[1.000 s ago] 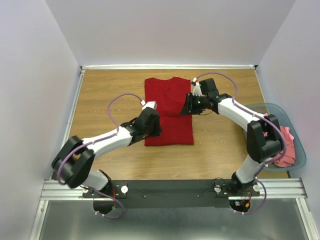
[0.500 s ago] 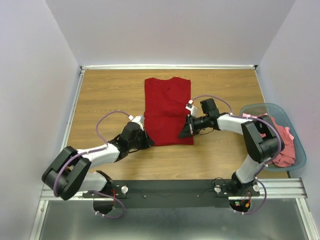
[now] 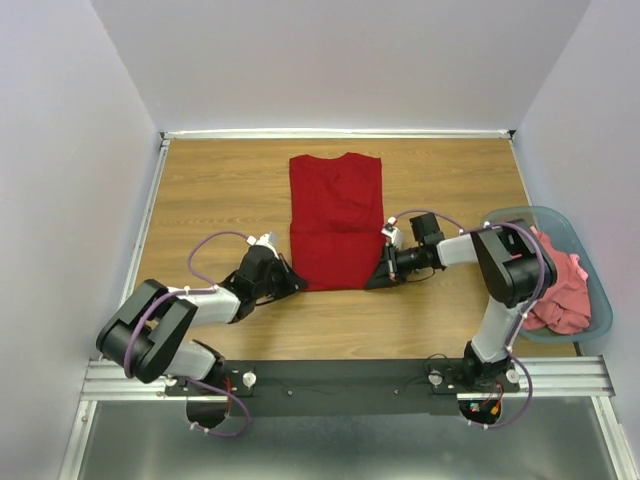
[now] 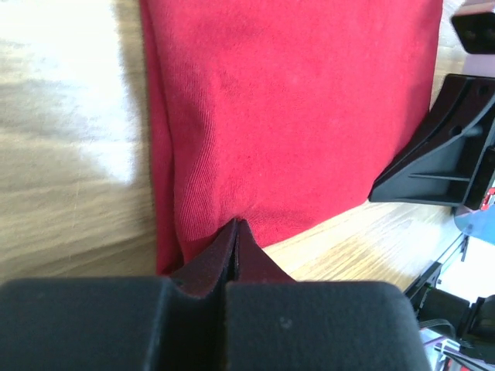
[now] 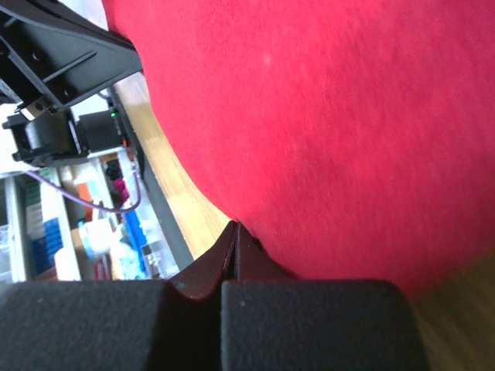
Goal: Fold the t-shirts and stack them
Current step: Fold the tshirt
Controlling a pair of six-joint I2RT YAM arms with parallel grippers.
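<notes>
Right now the dark red t-shirt [image 3: 336, 215] is lying flat on the table [image 3: 215, 190] with its sleeves tucked in, as one long narrow strip, and its long axis is running straight away from both grippers. The left gripper [image 3: 291, 284] is sitting at the near left corner of the hem and the right gripper [image 3: 377, 281] at the near right corner. The whole length of cloth is therefore stretching ahead of the fingertips, with none of it lying behind them. Each arm is covering its own corner, and neither is nearer to the shirt than the other. In the left wrist view the jaws are pressing fully together and the fabric is puckering into the tips, but I am judging that they are only touching the hem. In the right wrist view the jaws are likewise meeting with no gap, right at the hem's edge. That gripper is looking empty too, with no cloth lying between the pads. Since the collar is lying far ahead of both grippers, the coming fold is probably calling for both corners to be rising together and travelling forward along that axis. The lighter salmon-pink t-shirts [image 3: 562, 290] are waiting in the basket [image 3: 603, 305], off to the outer side of the right gripper and well apart from it
</notes>
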